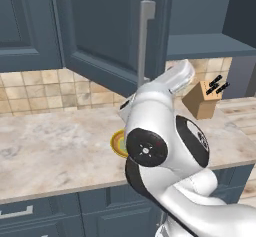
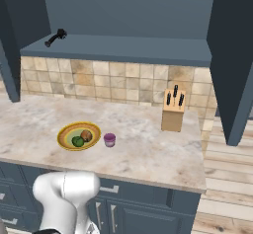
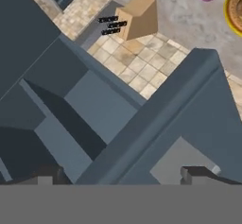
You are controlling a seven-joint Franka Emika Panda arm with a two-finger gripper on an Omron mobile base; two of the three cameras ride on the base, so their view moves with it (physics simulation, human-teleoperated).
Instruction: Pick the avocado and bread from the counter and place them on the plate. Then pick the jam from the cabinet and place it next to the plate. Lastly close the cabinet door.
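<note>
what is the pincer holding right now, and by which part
Nothing. The pincer is open, its fingertips wide apart, with the cabinet door ahead between them but not gripped.

A tan knife block (image 2: 173, 113) (dark handles up) stands before the tiled backsplash (image 2: 99, 82); perhaps a black bottle (image 2: 55, 37) lies above.

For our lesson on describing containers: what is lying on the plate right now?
On the plate lie the avocado and the bread, side by side. The jam stands beside it on the counter. In the left base view the arm covers most of the plate.
</note>
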